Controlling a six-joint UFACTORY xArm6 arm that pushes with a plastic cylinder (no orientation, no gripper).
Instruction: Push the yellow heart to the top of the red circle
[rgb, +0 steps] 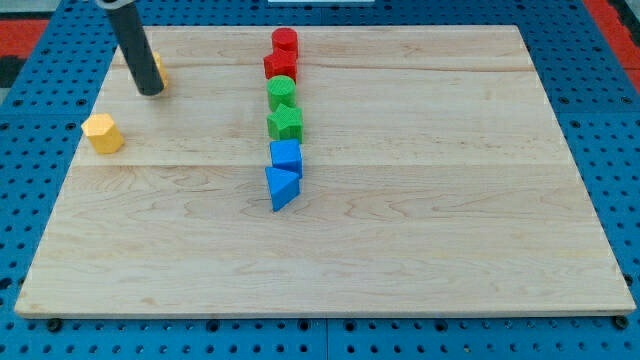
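Observation:
My tip (150, 92) rests on the board near the view's top left. Just behind it on its right, a yellow block (158, 69) is mostly hidden by the rod, so I cannot make out its shape; the tip is touching it or nearly so. A yellow hexagon-like block (103, 132) lies below and to the left of the tip. The red circle (285, 42) stands at the top of a column of blocks in the middle, far to the right of the tip.
Below the red circle the column runs down: a red star-like block (281, 66), a green circle (282, 92), a green star-like block (285, 124), a blue cube (286, 155) and a blue triangle (281, 187). The wooden board (450, 220) lies on a blue pegboard.

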